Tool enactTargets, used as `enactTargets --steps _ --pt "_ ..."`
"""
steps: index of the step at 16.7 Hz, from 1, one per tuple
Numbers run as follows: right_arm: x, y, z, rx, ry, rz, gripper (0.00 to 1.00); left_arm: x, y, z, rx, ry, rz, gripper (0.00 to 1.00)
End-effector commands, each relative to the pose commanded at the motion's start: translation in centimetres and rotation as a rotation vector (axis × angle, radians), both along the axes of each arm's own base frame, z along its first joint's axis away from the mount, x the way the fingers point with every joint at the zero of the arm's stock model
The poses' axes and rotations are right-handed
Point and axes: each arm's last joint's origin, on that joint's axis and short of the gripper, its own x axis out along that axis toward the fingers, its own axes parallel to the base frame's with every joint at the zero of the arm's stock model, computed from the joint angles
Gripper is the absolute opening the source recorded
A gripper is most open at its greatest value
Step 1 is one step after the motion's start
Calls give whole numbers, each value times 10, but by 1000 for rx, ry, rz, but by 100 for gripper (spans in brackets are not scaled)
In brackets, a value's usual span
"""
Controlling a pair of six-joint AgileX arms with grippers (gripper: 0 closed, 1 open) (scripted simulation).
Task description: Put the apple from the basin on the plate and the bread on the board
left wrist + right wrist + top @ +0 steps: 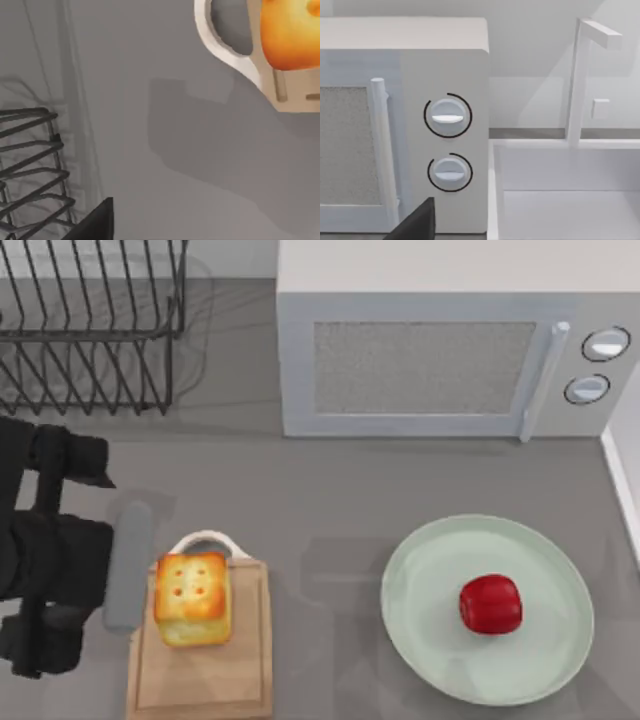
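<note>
The red apple (491, 604) lies on the pale green plate (440, 640) at the front right, a little right of its centre. On the light-wood board (200, 680) at the front left sits the bread (192, 598), at the end by the white loop handle (208, 540). The left wrist view catches that handle (220, 47) and the bread's orange top (292, 35). My left arm (55, 560) stands at the table's left edge, just left of the board and apart from the bread. A dark edge of my right gripper (415, 222) shows before the microwave; the white basin (570, 210) holds nothing.
A microwave (440, 350) spans the back from the middle to the right, door shut. A black wire rack (90, 330) stands at the back left. The basin's rim (625, 470) runs along the right edge, with a white faucet (580, 75) behind it. Bare grey tabletop lies between board and plate.
</note>
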Motion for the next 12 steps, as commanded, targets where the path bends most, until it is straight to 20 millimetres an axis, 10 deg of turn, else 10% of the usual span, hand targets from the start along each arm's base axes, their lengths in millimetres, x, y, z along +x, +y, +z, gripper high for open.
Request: enactTargets --steps 6,12 --pt "0 0 0 0 0 0 100 -51 39 -20 -655 -188 690 100" --pt "0 0 0 0 0 0 100 -76 58 -36 -1273 -440 939 100"
